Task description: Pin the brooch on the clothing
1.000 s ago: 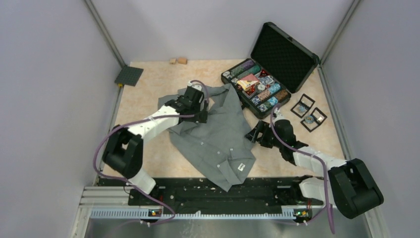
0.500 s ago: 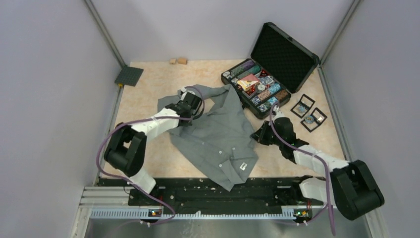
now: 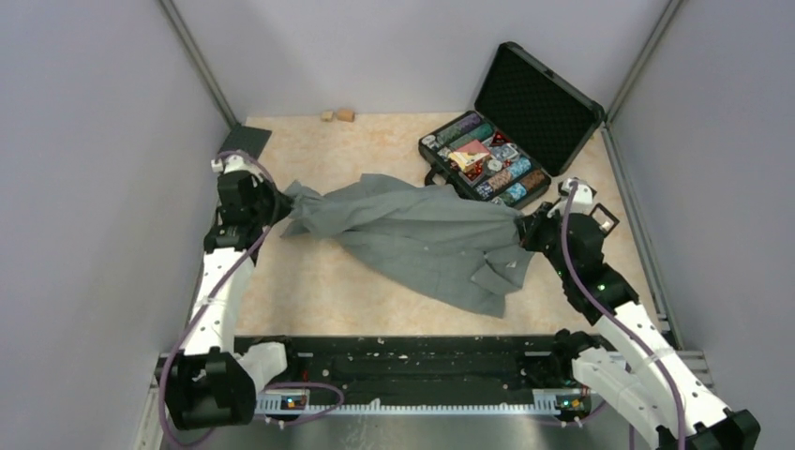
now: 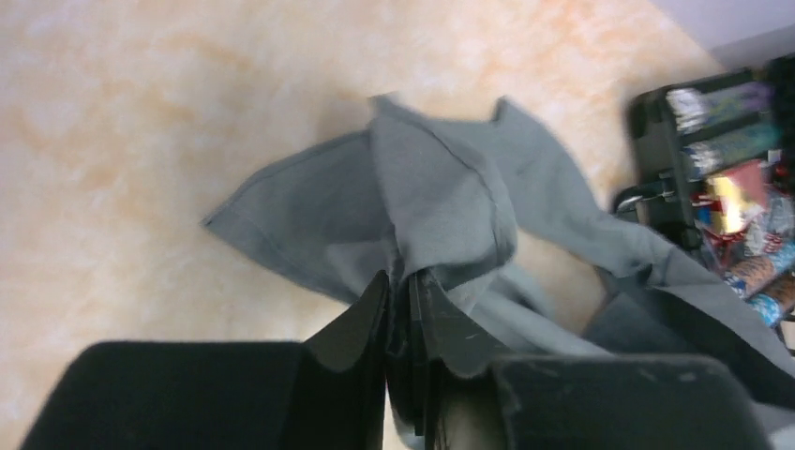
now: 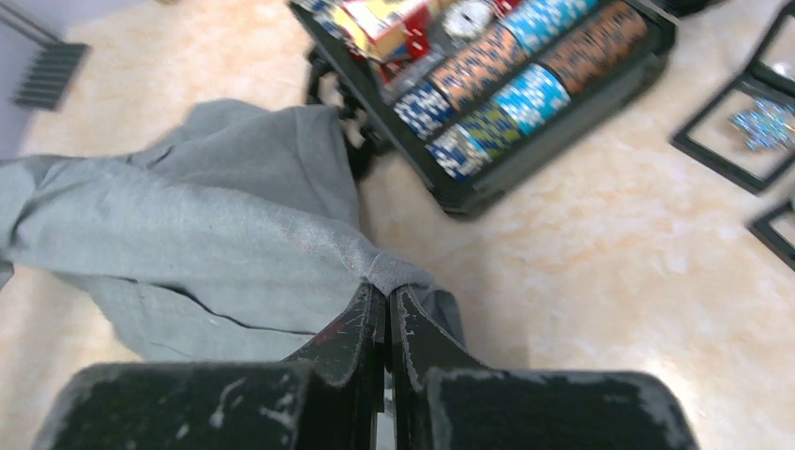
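The grey shirt (image 3: 422, 239) lies across the middle of the bench (image 3: 319, 281), pulled into a long band from 9 o'clock to 3 o'clock. Its loose bulk sags toward 5 o'clock, where a folded corner with a pale patch shows. Whether any of the middle is clear of the bench cannot be told.

At the 9 o'clock end the left tool (image 3: 278, 202) is closed on a gathered bunch of the cloth. The left wrist view shows the two dark fingers (image 4: 361, 323) pressed together with the shirt (image 4: 441, 187) pinched between them and a hemmed flap fanning out beyond.

At the 3 o'clock end the right tool (image 3: 525, 228) is likewise clamped on the fabric. In the right wrist view its fingers (image 5: 412, 342) nearly meet, and a small peak of the shirt (image 5: 216, 225) sticks up between them.

Just beyond the shirt, at 1 o'clock, stands an open black case (image 3: 483, 164) filled with rows of coloured chips, its lid (image 3: 536, 108) raised. Near it at 3 o'clock, the right wrist view shows a flat black frame (image 5: 722, 155) holding a sparkling piece (image 5: 761, 124), too blurred to name.

At 12 o'clock two small wooden blocks (image 3: 337, 115) sit by the back wall. At 10 o'clock a dark plate (image 3: 246, 139) lies in the corner, partly behind the left arm.
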You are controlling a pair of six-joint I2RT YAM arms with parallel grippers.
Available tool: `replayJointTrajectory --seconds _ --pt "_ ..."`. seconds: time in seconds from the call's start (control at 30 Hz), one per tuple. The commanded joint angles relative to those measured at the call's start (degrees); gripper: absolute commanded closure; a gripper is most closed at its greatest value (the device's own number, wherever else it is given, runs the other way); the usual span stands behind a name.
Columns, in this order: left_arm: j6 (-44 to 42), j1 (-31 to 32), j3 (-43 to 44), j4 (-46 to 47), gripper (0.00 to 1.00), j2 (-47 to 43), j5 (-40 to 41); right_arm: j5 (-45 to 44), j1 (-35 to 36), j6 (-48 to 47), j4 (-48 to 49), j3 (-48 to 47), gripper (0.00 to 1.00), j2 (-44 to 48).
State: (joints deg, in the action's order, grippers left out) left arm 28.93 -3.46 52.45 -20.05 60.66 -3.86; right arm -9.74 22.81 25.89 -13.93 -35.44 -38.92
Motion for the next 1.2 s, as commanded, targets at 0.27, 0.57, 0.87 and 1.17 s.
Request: replayJointTrajectory --seconds 0.27,0.57,0.87,1.17 --pt "5.4 -6.2 -13.7 -0.7 0.34 -7.2 -2.0 -2.2 0.1 0.1 0.4 6.1 1.0 -5.7" --pt "16.2 -6.2 -27.4 2.7 0.39 -15.2 -6.4 -1.4 0.0 0.2 1.5 6.6 1.0 -6.3" --pt "26.3 -6.2 -36.0 14.5 0.42 -13.2 -11.2 -1.3 0.1 0.2 1.4 6.7 1.0 -6.3" --pt "32.5 -6.2 -38.7 23.2 0.43 -9.9 -12.6 -1.2 0.1 0.2 1.4 7.1 1.0 -6.5"
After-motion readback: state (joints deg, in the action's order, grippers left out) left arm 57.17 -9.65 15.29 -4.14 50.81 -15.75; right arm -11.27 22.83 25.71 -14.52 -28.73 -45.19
